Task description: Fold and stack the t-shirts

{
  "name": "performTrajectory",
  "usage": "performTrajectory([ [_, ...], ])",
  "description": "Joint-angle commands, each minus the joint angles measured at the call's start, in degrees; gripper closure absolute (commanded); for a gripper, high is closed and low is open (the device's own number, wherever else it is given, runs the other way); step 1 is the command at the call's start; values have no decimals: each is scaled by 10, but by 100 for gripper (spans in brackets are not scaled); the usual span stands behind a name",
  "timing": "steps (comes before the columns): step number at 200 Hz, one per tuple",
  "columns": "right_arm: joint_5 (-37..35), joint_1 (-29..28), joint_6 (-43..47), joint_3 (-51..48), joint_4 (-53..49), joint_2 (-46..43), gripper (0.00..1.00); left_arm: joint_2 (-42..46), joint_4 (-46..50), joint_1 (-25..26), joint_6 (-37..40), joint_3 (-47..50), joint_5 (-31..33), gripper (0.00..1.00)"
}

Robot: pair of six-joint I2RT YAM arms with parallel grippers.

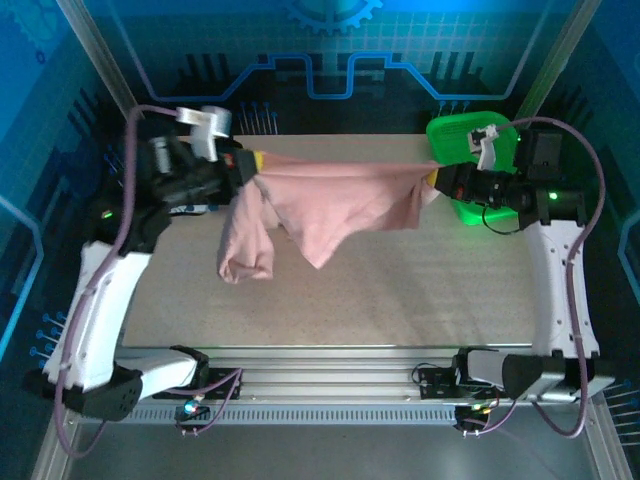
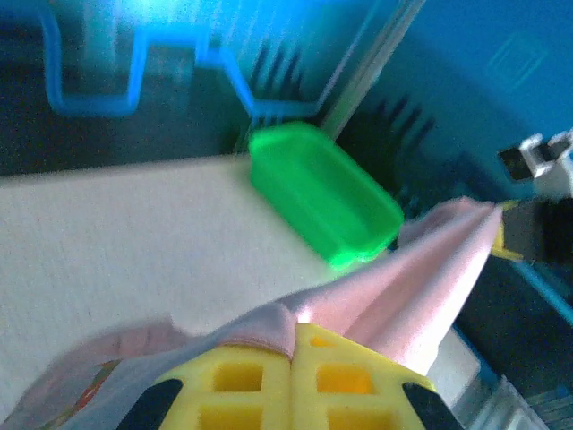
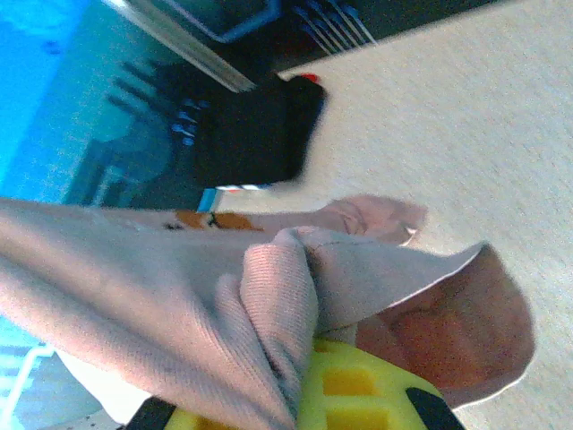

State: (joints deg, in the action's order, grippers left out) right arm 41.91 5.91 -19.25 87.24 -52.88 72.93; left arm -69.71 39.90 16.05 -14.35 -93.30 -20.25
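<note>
My left gripper [image 1: 255,163] and right gripper [image 1: 432,180] pinch the soft dusty-pink cloth t-shirt [image 1: 330,205] stretched between them. A green plastic basket [image 1: 447,126] sits upper right.

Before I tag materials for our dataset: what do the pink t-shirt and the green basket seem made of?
The pink t-shirt: soft knit cloth, matte; fine ribbing shows and it drapes in folds. The green basket: probably moulded plastic, smooth; stiff even rim, uniform bright colour.
</note>
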Motion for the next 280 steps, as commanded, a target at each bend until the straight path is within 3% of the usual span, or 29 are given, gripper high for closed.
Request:
performTrajectory([
  [1,-42,21,30,-32,-30,64,100,-59,-79,8,-19,78,10,100],
  [33,-114,18,40,-11,3,217,97,-201,-131,6,13,90,50,100],
  [42,-145,12,30,2,23,262,96,-237,-146,-4,5,89,63,94],
  [50,-165,7,22,19,35,301,92,-266,-156,-12,-2,84,62,72],
  [60,-198,-2,12,51,38,347,77,-296,-155,-15,-10,70,56,50],
  [79,-243,-17,-4,89,44,385,46,-302,-149,-12,-36,55,33,25],
  [84,-246,-21,-6,89,50,382,40,-289,-147,-11,-44,58,40,7],
  [91,-251,-27,-5,88,56,370,36,-267,-140,-11,-59,65,51,2],
  [118,-244,-56,11,48,58,285,24,-157,-65,-12,-116,115,60,1],
  [144,-239,-114,19,-26,21,193,22,-52,3,-5,-184,209,32,1],
  [163,-237,-172,-9,-102,25,137,22,5,-3,42,-229,287,27,1],
  [185,-205,-236,-41,-198,85,105,22,8,-28,115,-262,355,36,2],
  [220,-187,-344,-23,-226,157,178,28,-3,-153,133,-362,481,30,5],
  [280,-180,-419,-24,-146,218,352,32,67,-131,131,-408,559,94,3],
])
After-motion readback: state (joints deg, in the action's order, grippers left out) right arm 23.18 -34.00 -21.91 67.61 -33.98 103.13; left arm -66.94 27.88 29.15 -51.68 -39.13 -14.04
